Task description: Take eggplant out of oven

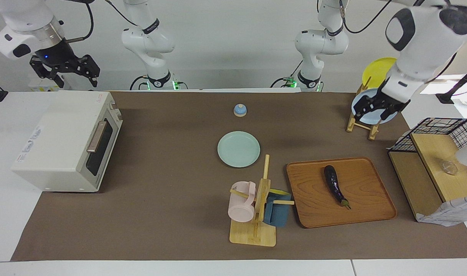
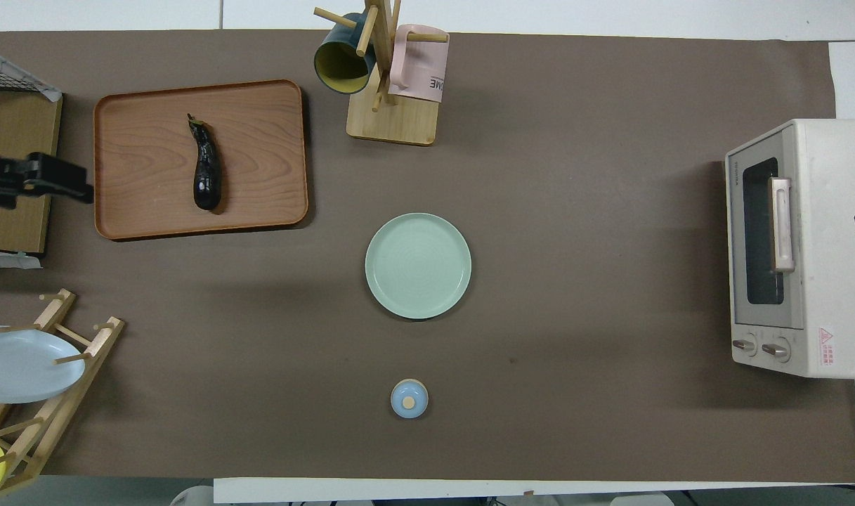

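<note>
The eggplant (image 1: 335, 185) lies on a wooden tray (image 1: 371, 214), stem tip pointing away from the robots; it also shows in the overhead view (image 2: 206, 171) on the tray (image 2: 265, 154). The cream-white oven (image 1: 60, 142) stands at the right arm's end of the table with its glass door shut (image 2: 762, 232). My left gripper (image 1: 375, 112) hangs open and empty in the air at the left arm's end, near the plate rack and the shelf; it shows in the overhead view (image 2: 65, 184). My right gripper (image 1: 64, 73) is raised open and empty above the oven.
A pale green plate (image 1: 238, 149) lies mid-table, with a small blue knobbed lid (image 1: 240, 110) nearer the robots. A mug tree (image 1: 256, 214) with a pink and a blue mug stands beside the tray. A plate rack (image 1: 365, 115) and a wire-basket shelf (image 1: 433, 165) stand at the left arm's end.
</note>
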Controlling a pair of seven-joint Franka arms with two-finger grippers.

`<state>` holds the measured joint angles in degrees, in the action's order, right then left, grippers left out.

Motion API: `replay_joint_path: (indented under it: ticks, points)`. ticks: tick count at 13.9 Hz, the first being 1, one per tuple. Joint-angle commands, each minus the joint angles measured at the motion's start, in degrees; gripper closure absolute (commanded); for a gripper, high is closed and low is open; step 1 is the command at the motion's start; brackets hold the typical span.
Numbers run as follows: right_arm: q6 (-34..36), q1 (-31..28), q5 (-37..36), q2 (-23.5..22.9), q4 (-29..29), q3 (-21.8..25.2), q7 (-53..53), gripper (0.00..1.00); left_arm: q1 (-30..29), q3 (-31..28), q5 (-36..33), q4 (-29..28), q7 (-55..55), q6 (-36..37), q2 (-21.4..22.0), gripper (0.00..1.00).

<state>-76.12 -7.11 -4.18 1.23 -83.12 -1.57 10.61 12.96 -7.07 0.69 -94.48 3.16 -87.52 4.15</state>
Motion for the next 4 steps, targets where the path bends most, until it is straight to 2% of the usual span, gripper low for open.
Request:
replay_joint_path:
  ticks: [1,4]
  points:
    - [0.9,0.5,-0.4,-0.3,0.7,0.3,0.8,0.0,0.0,0.0,-1.3,5.4,0.7,7.1,0.1,0.01]
    - [1.2,0.4,-0.3,0.0,0.1,0.4,0.6,0.0,0.1,0.2,-1.4,5.7,0.6,8.1,0.2,0.01]
